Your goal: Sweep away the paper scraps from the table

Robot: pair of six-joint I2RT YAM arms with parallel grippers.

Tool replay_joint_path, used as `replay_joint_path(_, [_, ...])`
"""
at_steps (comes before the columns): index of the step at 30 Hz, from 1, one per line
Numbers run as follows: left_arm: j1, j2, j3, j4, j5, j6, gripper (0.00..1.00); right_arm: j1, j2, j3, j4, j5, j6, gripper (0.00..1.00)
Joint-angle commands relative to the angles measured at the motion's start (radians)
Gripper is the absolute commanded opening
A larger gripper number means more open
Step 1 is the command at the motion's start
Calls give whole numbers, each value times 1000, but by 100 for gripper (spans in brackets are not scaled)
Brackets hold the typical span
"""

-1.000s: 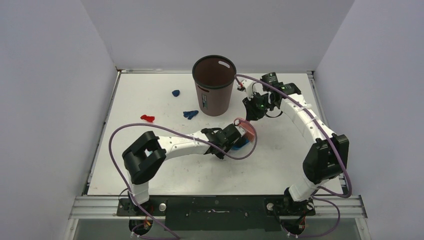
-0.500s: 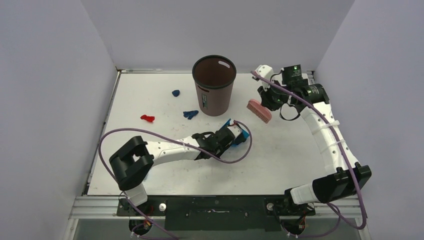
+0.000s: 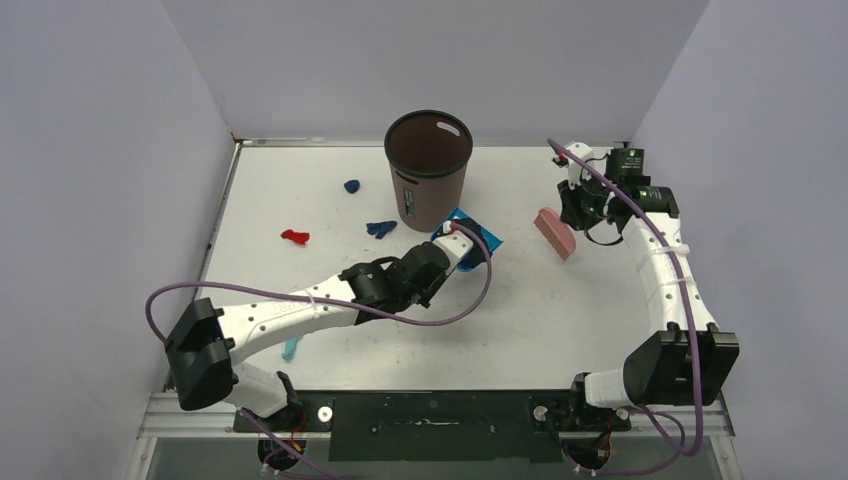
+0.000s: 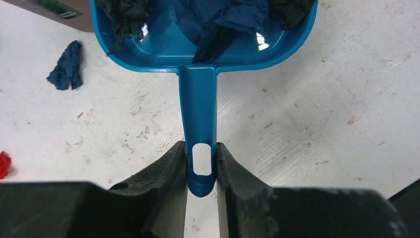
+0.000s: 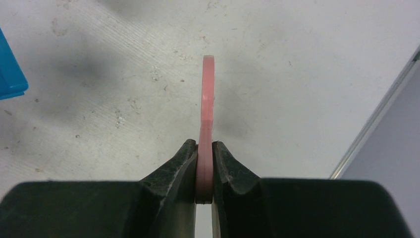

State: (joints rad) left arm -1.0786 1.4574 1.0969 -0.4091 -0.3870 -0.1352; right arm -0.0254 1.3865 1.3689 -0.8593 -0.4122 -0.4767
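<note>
No writing can be read in any view. The brown waste bin (image 3: 432, 195) carries a small label (image 3: 404, 178) on its side, too blurred to read.

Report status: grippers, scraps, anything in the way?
Left gripper shut on dustpan handle, right gripper shut on brush. Dark scraps in dustpan; blue scraps, red scrap, light-blue strip loose on table. Bin beside dustpan.

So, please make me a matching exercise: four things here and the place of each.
1 blue plastic dustpan
2 pink hand brush
3 red paper wad
4 brown round waste bin

A in the right gripper
B on the white table, left of the bin
C in the left gripper
D upright near the table's far edge

Pairs: 1-C, 2-A, 3-B, 4-D
</note>
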Motion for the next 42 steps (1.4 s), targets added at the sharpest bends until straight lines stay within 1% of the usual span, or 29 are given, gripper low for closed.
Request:
replay_joint_path(1, [-4, -91, 71, -125, -47, 4, 0, 1, -71, -20, 85, -120, 2, 5])
replay_joint_path(4, [-3, -137, 76, -214, -66, -33, 0, 19, -71, -16, 81, -167, 16, 5])
replay_joint_path(8, [-5, -223, 60, -364, -98, -141, 0, 127, -63, -20, 82, -178, 31, 5])
replay_joint_path(11, [-6, -320, 22, -460, -132, -233, 0, 276, -43, -33, 110, -179, 82, 5])
replay_joint_path(15, [-3, -448, -13, -622, -191, -346, 0, 452, 29, -16, 129, -256, 114, 5])
replay_joint_path(17, [-8, -487, 19, -728, -264, -409, 0, 544, 80, 11, 120, -275, 113, 5])
replay_joint_path(19, [-5, -526, 41, -798, -319, -455, 0, 636, 134, 41, 122, -294, 125, 5])
replay_joint_path(21, [3, -561, 56, -849, -356, -493, 0, 721, 189, 72, 150, -325, 160, 5])
replay_joint_path(22, [9, -574, 62, -877, -366, -506, 0, 759, 215, 87, 193, -347, 189, 5])
replay_joint_path(26, [44, -606, 66, -948, -387, -560, 0, 882, 303, 93, 440, -407, 375, 5])
replay_joint_path(29, [62, -615, 64, -990, -401, -593, 0, 948, 392, 109, 645, -421, 589, 5])
replay_joint_path(32, [68, -617, 66, -1049, -431, -646, 0, 982, 513, 138, 831, -445, 794, 5])
replay_joint_path(34, [71, -620, 66, -1077, -446, -675, 0, 993, 575, 133, 1003, -450, 950, 5])
replay_joint_path(36, [75, -632, 61, -1091, -452, -688, 0, 999, 640, 135, 1135, -456, 1090, 5])
replay_joint_path(38, [78, -650, 53, -1088, -449, -688, 0, 999, 700, 154, 1187, -424, 1183, 5])
replay_joint_path(42, [81, -675, 53, -1088, -441, -693, 0, 982, 766, 177, 1160, -297, 1268, 5])
